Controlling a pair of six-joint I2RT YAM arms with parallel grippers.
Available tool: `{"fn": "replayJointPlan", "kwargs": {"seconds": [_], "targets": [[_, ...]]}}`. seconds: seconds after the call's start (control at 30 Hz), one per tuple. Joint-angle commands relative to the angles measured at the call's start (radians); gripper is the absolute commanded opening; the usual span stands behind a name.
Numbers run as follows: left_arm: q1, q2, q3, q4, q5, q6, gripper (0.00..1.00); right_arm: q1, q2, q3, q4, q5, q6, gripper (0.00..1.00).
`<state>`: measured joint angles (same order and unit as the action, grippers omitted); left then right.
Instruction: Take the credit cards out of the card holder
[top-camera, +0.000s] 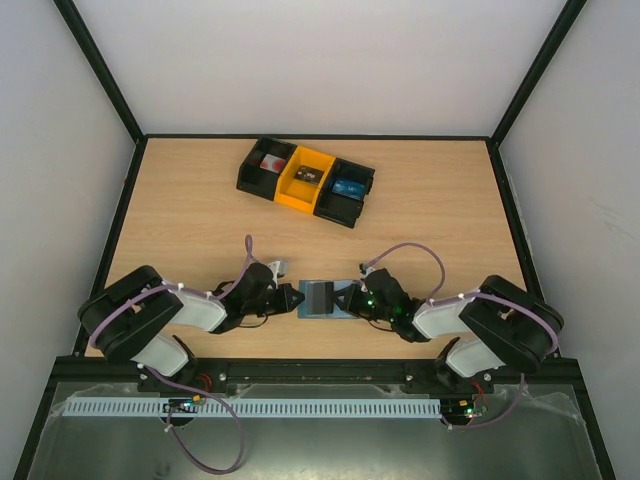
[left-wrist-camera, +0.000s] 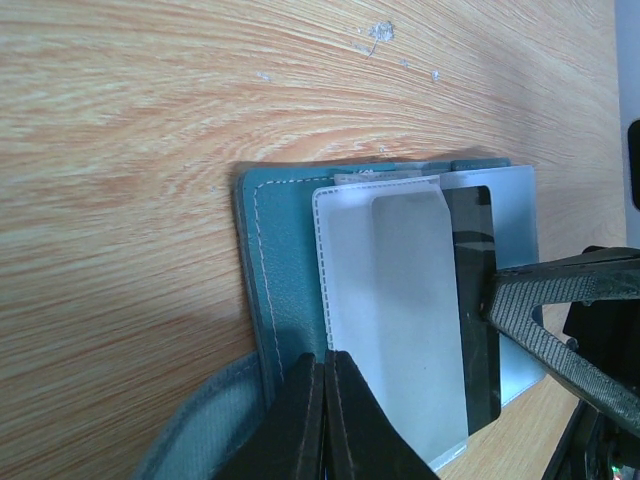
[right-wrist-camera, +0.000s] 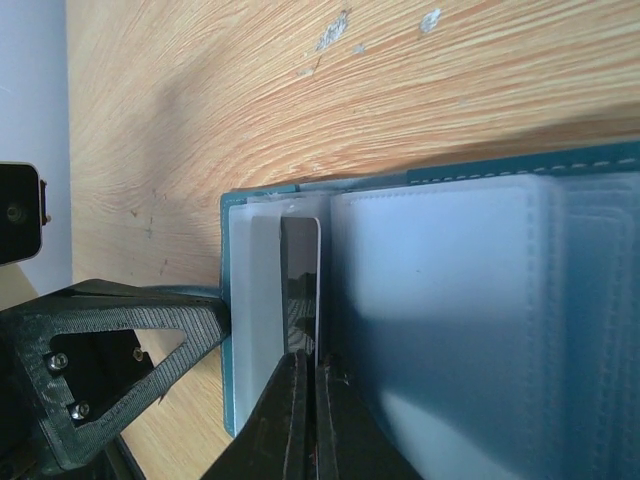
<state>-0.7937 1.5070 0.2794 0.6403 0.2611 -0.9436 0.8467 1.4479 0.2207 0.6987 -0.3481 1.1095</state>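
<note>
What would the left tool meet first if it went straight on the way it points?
The card holder: shut on its edge, the left tool would likely slide across it; the right tool, gripping the dark card, sits aside.

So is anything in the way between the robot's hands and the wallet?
Nothing visible. Both are right on the open card holder: the left gripper pinches its edge and the right gripper pinches the dark card sticking from a pocket.
</note>
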Motion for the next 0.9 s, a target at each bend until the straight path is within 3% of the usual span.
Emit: {"fn": "replayJointPlan", "kwargs": {"seconds": [0.0, 0.27, 0.7, 0.87], "targets": [[-0.006, 0.048, -0.023, -0.165, -0.058, 0.015, 0.03, 0.004, -0.059, -0.013, -0.106, 0.08, -0.021, 0.02], [-0.005, 0.003, 0.017, -0.208, -0.074, 0.019, 0.04, 0.004, -0.22, 0.009, -0.279, 0.146, -0.031, 0.02], [-0.005, -0.138, 0.283, -0.478, -0.158, 0.223, 0.42, 0.004, -0.428, 0.097, -0.555, 0.209, 0.079, 0.02], [-0.016, -0.256, 0.269, -0.457, -0.192, 0.361, 0.45, 0.004, -0.464, 0.109, -0.58, 0.201, 0.16, 0.02]]}}
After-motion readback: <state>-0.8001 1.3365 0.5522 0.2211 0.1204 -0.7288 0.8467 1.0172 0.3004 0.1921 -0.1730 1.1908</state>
